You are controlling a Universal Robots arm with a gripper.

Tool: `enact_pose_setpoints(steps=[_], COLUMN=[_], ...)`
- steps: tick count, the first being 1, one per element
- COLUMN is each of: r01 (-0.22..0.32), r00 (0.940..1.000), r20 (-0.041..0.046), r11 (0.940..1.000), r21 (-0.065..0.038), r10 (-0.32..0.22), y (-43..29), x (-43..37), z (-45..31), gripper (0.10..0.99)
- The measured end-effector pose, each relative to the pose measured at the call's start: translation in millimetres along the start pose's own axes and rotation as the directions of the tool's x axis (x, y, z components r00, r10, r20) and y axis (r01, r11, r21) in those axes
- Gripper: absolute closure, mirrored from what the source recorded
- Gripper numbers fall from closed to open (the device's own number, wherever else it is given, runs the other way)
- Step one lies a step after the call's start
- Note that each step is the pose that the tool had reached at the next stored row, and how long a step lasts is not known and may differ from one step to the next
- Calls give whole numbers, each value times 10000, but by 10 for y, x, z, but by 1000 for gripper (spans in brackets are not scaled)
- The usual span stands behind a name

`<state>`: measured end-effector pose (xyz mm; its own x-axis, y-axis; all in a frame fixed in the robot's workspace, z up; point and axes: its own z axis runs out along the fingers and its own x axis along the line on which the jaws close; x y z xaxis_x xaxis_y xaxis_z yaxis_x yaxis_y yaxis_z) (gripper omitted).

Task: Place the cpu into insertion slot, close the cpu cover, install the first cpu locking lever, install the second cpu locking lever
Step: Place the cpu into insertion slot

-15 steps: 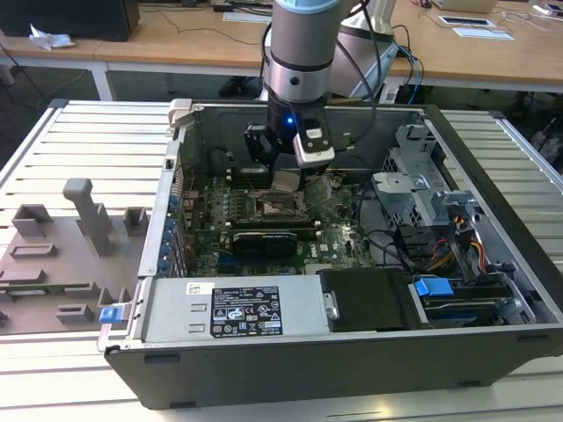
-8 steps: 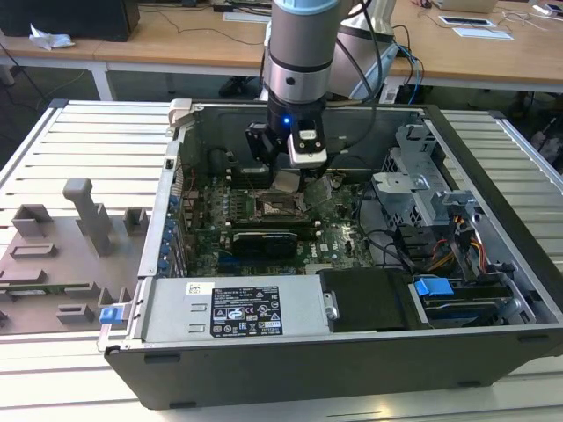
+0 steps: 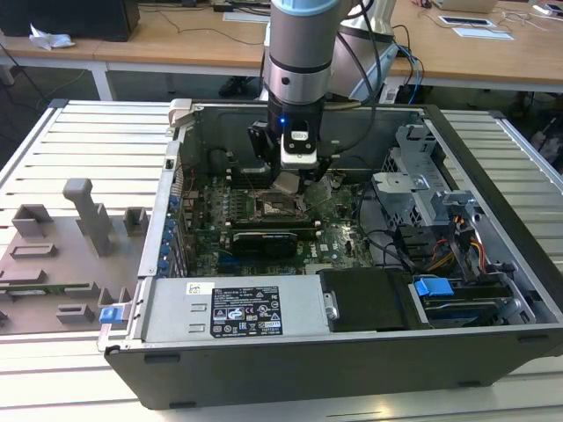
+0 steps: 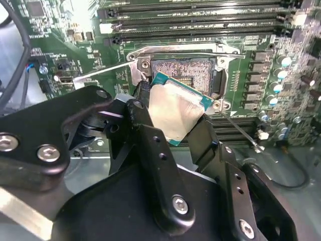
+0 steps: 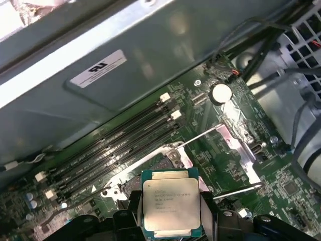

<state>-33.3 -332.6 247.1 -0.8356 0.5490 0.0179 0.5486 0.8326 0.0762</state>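
Observation:
My gripper (image 3: 290,182) hangs inside the open computer case, shut on the cpu (image 3: 287,183). In both wrist views the cpu (image 4: 175,110) (image 5: 168,203) is a flat square chip with a dull silver top, pinched at two opposite edges by the black fingers (image 4: 145,138). It hovers tilted, just above and beside the insertion slot (image 4: 183,73), whose dark centre lies bare inside a silver rim. The chip partly covers the slot (image 5: 163,168) in the first wrist view. The cpu cover (image 5: 238,148) stands swung open next to the slot. Two thin locking levers (image 4: 100,70) (image 4: 241,131) stick out free.
Long black memory slots (image 4: 200,22) run beside the socket. The grey case wall (image 5: 100,75) rises close by. A metal power supply box (image 3: 237,308), a black drive (image 3: 365,299) and loose cables (image 3: 387,237) crowd the case. A grey parts fixture (image 3: 62,255) lies at the exterior view's left.

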Motion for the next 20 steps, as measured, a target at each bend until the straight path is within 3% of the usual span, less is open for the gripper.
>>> enact_pose_setpoints(steps=[6, 12, 13, 20], r01=[-961, -2106, -2337, -3088], r00=[9953, 9774, 9721, 9508], r20=[77, 168, 187, 244], r11=[9954, 9776, 9723, 9511], r21=[-14, -41, -47, -74], r10=[961, 2106, 2337, 3089], y=[-1, -1, -1, -2], x=[0, 0, 0, 0], z=[7, 14, 16, 21], gripper=[541, 541, 541, 541])
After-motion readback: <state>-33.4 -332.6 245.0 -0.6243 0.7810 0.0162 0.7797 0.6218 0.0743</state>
